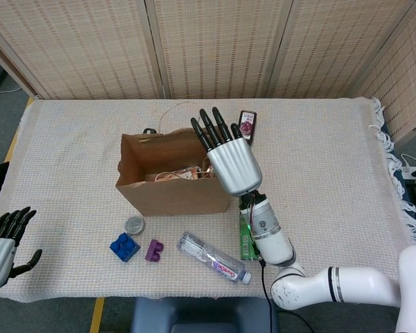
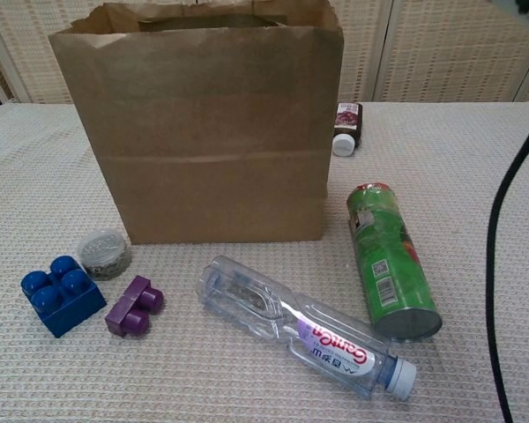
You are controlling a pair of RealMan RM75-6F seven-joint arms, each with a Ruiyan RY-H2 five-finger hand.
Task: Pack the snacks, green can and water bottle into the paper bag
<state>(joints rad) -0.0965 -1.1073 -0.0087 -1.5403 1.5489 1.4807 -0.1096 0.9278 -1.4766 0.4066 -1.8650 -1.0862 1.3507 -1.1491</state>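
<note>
Green can (image 2: 391, 261) lies on its side on the table (image 1: 319, 152), just right of the paper bag (image 2: 207, 132), closed metal-rimmed end toward cam. Judged a cardboard tube w/ smooth printed wrap: light, fairly stiff, prob. slippery, will roll if nudged. Best hold: wrap around mid-body, across the long axis.

Water bottle (image 2: 301, 325) also on its side, in front of bag, near the can's rim end but apart from it, cap pointing right. Clear thin plastic, liquid level can't tell; likely dents under a hard squeeze, also rolls. Take mid-body, clear of the cap.

Snacks (image 1: 184, 173): packets visible inside the bag from head view, so that part looks done. Bag stands upright, mouth open; thin paper, prob. tips or creases if knocked.

Right robot hand (image 1: 225, 152): above the bag's right end, fingers straight and spread, holding nothing; forearm runs down over the can in head view. Left robot hand (image 1: 1, 246): off the table's left edge, well apart from everything, fingers apart, empty.

Non-task bits: blue block (image 2: 62, 293), purple block (image 2: 134, 305), small round tin (image 2: 103, 251), small dark bottle (image 2: 345, 127) behind bag.
</note>
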